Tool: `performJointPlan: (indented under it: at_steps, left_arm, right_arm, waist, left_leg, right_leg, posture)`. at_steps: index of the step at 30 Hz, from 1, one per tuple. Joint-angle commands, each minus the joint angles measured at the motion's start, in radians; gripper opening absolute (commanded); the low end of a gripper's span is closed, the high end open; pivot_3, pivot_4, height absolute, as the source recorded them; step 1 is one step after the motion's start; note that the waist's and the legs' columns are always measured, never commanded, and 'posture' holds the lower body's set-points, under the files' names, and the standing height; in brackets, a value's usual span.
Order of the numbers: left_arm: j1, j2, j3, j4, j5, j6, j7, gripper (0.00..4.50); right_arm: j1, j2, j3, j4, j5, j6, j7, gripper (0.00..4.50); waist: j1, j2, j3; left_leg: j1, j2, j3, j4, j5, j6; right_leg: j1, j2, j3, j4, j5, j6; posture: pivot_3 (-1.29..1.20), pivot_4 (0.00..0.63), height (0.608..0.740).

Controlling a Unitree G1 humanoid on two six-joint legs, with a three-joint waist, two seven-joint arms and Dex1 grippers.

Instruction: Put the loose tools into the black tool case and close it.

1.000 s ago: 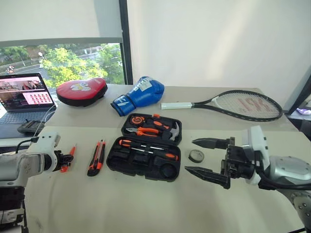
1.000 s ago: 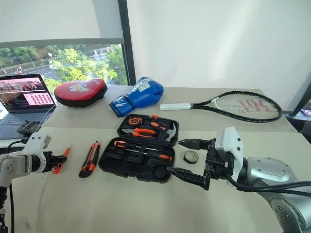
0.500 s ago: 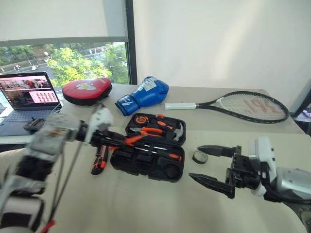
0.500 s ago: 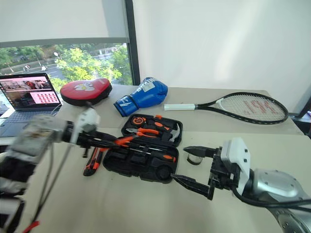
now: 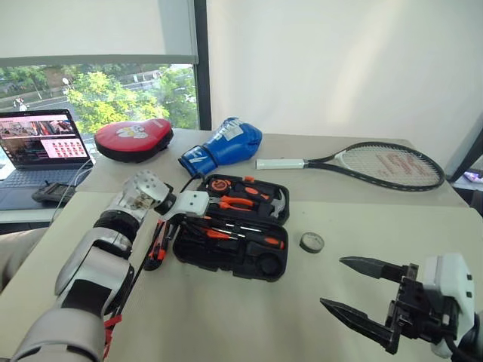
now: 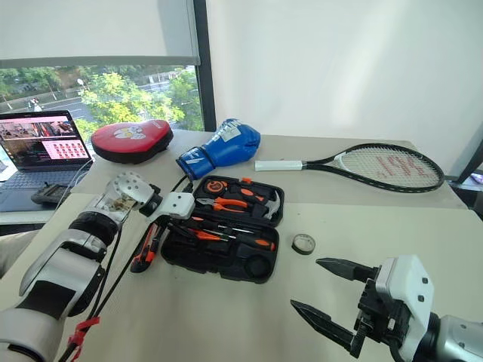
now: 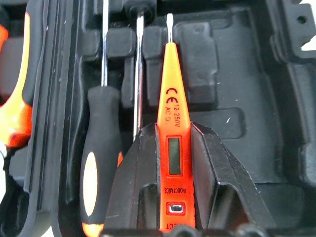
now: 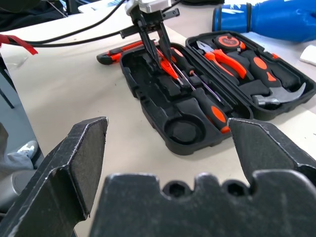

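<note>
Left wrist view: left gripper (image 7: pixel 170 163) pinches an orange tester screwdriver (image 7: pixel 170 118) over the black tool case (image 5: pixel 230 253); right gripper (image 5: pixel 355 290) gapes empty.

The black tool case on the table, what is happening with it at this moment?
The robot is packing loose tools into the black tool case, which lies open. Its left gripper is shut on an orange tester screwdriver and holds it over a slot in the case, beside a black-handled screwdriver already lying inside. The right gripper hangs open, holding nothing. The utility knife and the tape roll lie on the table.
</note>
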Motion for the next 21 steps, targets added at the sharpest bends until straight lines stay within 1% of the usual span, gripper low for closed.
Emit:
performJointPlan:
  at_steps: [1,8,13,14,15,16,17,18,19,20,21]
  left_arm:
    - [-0.024,-0.003,0.010,0.023,0.037,0.016,0.004,0.43]
    - [-0.024,-0.007,0.009,0.059,0.089,-0.010,0.039,0.43]
    - [-0.030,-0.020,0.029,0.071,0.088,-0.003,0.039,0.43]
    - [-0.033,-0.023,0.038,0.072,0.080,0.003,0.036,1.43]
    - [-0.037,-0.023,0.055,0.071,0.065,0.024,0.029,1.57]
    - [-0.043,-0.023,0.075,0.069,0.047,0.044,0.024,2.03]
    - [-0.049,-0.020,0.110,0.058,0.008,0.073,0.002,2.40]
    - [-0.054,-0.016,0.141,0.040,-0.038,0.117,-0.017,2.65]
    - [-0.058,-0.002,0.163,0.006,-0.105,0.195,-0.030,2.65]
    - [-0.061,0.022,0.172,-0.044,-0.188,0.316,-0.037,2.65]
    - [-0.068,0.040,0.189,-0.076,-0.240,0.420,-0.038,2.47]
  right_arm:
    - [0.018,-0.013,-0.032,-0.018,0.025,-0.042,-0.016,4.50]
    - [0.023,-0.030,-0.019,-0.018,0.028,-0.054,-0.033,4.50]
    - [0.030,-0.033,-0.028,-0.016,0.030,-0.056,-0.026,4.50]
    - [0.031,-0.033,-0.030,-0.017,0.032,-0.057,-0.026,4.50]
    - [0.034,-0.033,-0.031,-0.017,0.032,-0.058,-0.024,4.50]
    - [0.037,-0.032,-0.031,-0.018,0.031,-0.059,-0.023,4.50]
    - [0.042,-0.031,-0.034,-0.018,0.030,-0.062,-0.020,4.50]
    - [0.049,-0.029,-0.037,-0.018,0.029,-0.065,-0.015,4.50]
    - [0.056,-0.026,-0.042,-0.018,0.027,-0.068,-0.010,4.50]
    - [0.060,-0.024,-0.045,-0.015,0.025,-0.070,-0.005,4.50]
    - [0.063,-0.024,-0.046,-0.013,0.024,-0.073,-0.002,4.50]
  waist:
    - [0.000,0.000,0.000]
    - [-0.003,0.000,0.000]
    - [-0.004,0.000,0.000]
    - [-0.004,0.000,0.000]
    - [-0.004,0.000,0.000]
    - [-0.004,0.000,0.000]
    - [-0.003,0.000,0.000]
    - [-0.003,0.000,0.000]
    - [-0.002,0.000,0.000]
    - [-0.001,0.000,0.000]
    - [-0.002,-0.001,0.001]
  left_leg:
    - [0.000,0.000,0.000,0.000,0.000,0.000]
    - [0.001,0.000,0.000,0.000,0.000,0.000]
    - [0.001,0.001,0.000,0.000,0.000,0.000]
    - [0.001,0.001,0.000,0.000,0.000,0.000]
    - [0.001,0.001,0.000,0.000,0.000,0.000]
    - [0.001,0.001,0.000,0.000,0.000,0.000]
    - [0.001,0.001,0.000,0.000,0.000,0.000]
    - [0.001,0.001,0.000,0.000,0.000,0.000]
    - [0.000,0.001,0.000,0.000,0.000,0.000]
    - [0.000,0.001,-0.001,0.001,0.000,-0.001]
    - [0.000,0.001,-0.001,0.001,0.000,-0.001]
  right_leg:
    - [0.000,0.000,0.000,0.000,0.000,0.000]
    - [0.000,0.000,0.000,0.001,0.000,0.000]
    - [0.000,0.001,0.000,0.001,0.000,0.000]
    - [0.000,0.001,0.000,0.001,0.000,0.000]
    - [0.000,0.001,0.000,0.001,0.000,0.000]
    - [0.000,0.001,0.000,0.001,0.000,0.000]
    - [0.000,0.001,0.000,0.001,0.000,0.000]
    - [0.000,0.001,0.000,0.001,0.000,0.000]
    - [0.000,0.001,0.000,0.001,0.000,0.000]
    - [0.000,0.001,0.000,0.001,0.000,0.000]
    - [0.000,0.001,0.000,0.001,0.000,0.000]
  posture:
    - [0.00,0.150,0.740]
    - [0.00,0.150,0.740]
    - [0.00,0.150,0.740]
    - [0.00,0.150,0.740]
    - [0.00,0.150,0.740]
    - [0.00,0.150,0.740]
    - [0.00,0.150,0.740]
    - [0.00,0.150,0.740]
    - [0.00,0.150,0.740]
    - [0.00,0.150,0.740]
    - [0.00,0.150,0.740]
